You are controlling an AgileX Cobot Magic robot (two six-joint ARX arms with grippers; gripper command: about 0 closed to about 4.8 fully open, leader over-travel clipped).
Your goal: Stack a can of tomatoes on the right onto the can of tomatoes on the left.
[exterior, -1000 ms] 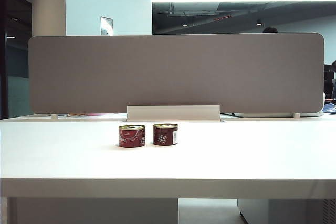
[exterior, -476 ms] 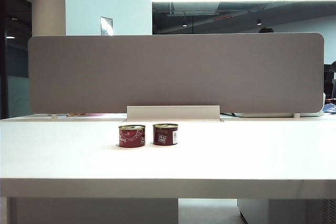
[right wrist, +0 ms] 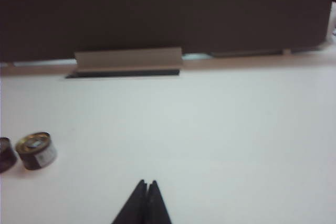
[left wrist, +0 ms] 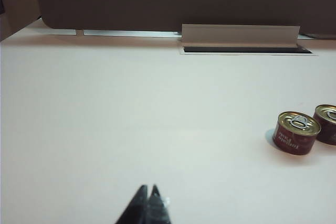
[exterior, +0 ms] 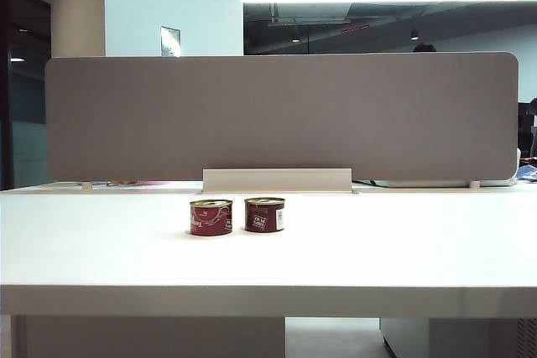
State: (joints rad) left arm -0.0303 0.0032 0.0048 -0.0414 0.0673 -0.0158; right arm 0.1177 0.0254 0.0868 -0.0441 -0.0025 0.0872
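Sitting side by side on the smooth white bench [exterior: 377, 249] are two short round tins, close but not touching. The left can [exterior: 211, 217] is dark red with a shiny gold lid and a ring pull. The right can [exterior: 264, 215] looks the same, with a pale patch on its label. Behind them stand a flat grey screen [exterior: 281, 115] and a long pale metal flap [exterior: 277, 180]. The left pincer [left wrist: 148, 199] is squeezed tight with its thin black tips together, holding nothing, well away from the tins. The right pincer [right wrist: 146, 191] is pinched the same way, also holding nothing
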